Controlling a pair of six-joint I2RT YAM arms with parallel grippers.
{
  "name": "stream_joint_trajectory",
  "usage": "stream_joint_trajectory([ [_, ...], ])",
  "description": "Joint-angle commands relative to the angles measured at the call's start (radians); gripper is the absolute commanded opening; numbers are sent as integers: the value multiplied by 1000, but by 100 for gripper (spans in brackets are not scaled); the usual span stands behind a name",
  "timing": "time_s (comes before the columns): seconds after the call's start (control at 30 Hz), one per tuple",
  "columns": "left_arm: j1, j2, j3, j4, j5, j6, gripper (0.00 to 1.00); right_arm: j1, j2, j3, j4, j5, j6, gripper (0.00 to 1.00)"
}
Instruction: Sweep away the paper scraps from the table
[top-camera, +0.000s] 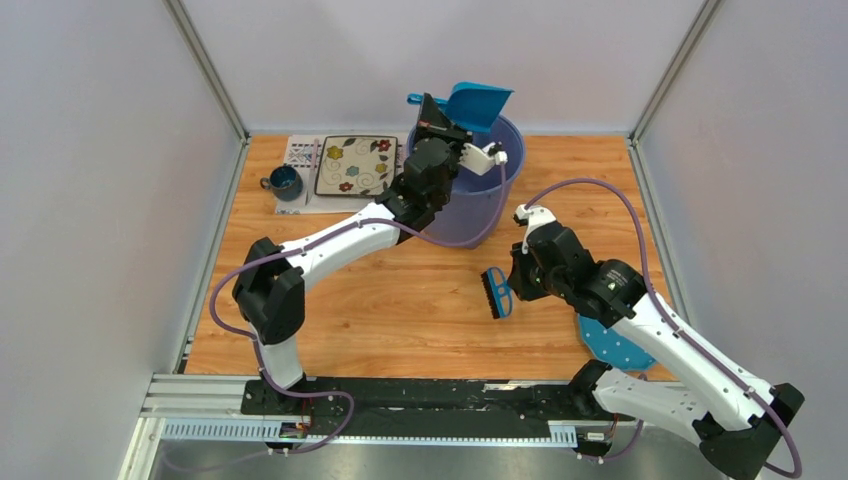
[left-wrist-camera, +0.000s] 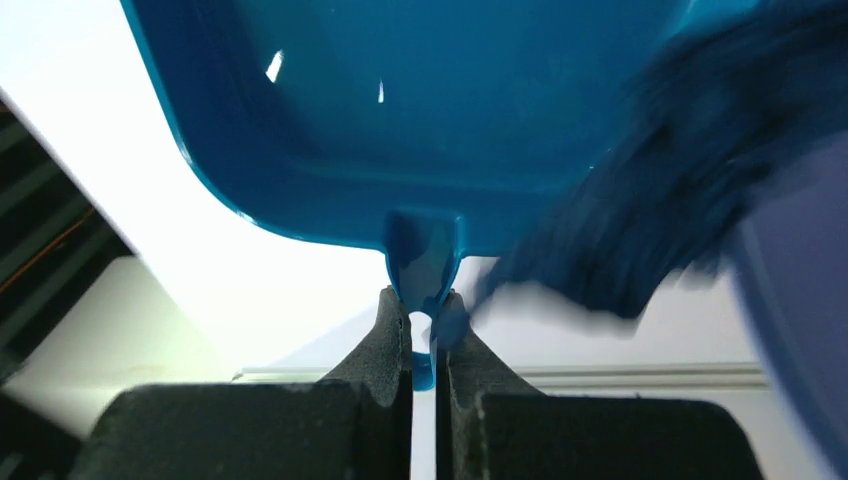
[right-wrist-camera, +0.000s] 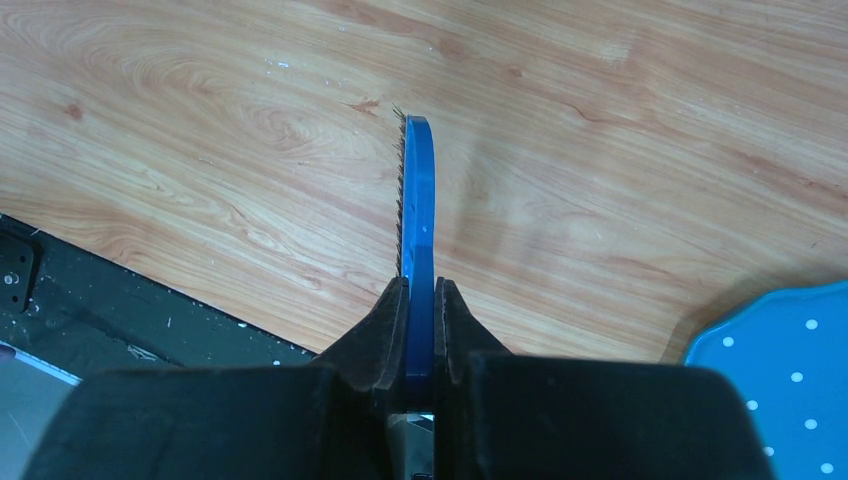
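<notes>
The left hand (left-wrist-camera: 423, 312) pinches the handle of the blue dustpan (left-wrist-camera: 420, 100), held over the purple bucket (top-camera: 478, 210) at upper centre. A blurred dark blue paper scrap (left-wrist-camera: 680, 180) shows at the right beside the pan. The right hand (right-wrist-camera: 420, 295) pinches a blue brush (right-wrist-camera: 418, 200) above the tabletop (right-wrist-camera: 620, 150).

Left arm (top-camera: 340, 243) & right arm (top-camera: 670, 335): white shells, black joints & bases, rounded links. Purple cable (top-camera: 225, 290) loops along each, w/ white bracket (top-camera: 487, 155) by wrist. Fingers (left-wrist-camera: 385, 345) matte black, grainy, broad blocks tapering to narrow tips.
</notes>
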Motion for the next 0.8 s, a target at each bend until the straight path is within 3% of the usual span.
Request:
stream_joint_trajectory([
  [0.0,-5,-69,-51,378,12,310,0,-4,-24,17,32,1,1,0],
  [0.2,-5,-84,-151,533,80,428,0,-4,-28,19,26,1,-2,0],
  [0.33,-3,-106,-102,506,54,364,0,-4,-36,30,15,7,-11,0],
  [0.43,6,-148,86,154,-47,37,0,-4,-42,37,9,4,-16,0],
  [0.47,22,-161,150,-159,-54,-224,0,-4,-41,43,7,3,-19,0],
  [0.53,45,-199,288,-464,-20,-460,0,-3,-42,51,4,-1,-27,0],
  [0.57,68,-221,291,-642,9,-613,0,-4,-42,56,3,-1,-28,0],
  [0.7,165,-401,93,-826,90,-843,0,-4,-30,77,9,-8,-37,0],
  [0.77,293,-487,4,-994,247,-1011,0,-4,-19,88,10,-25,-40,0],
])
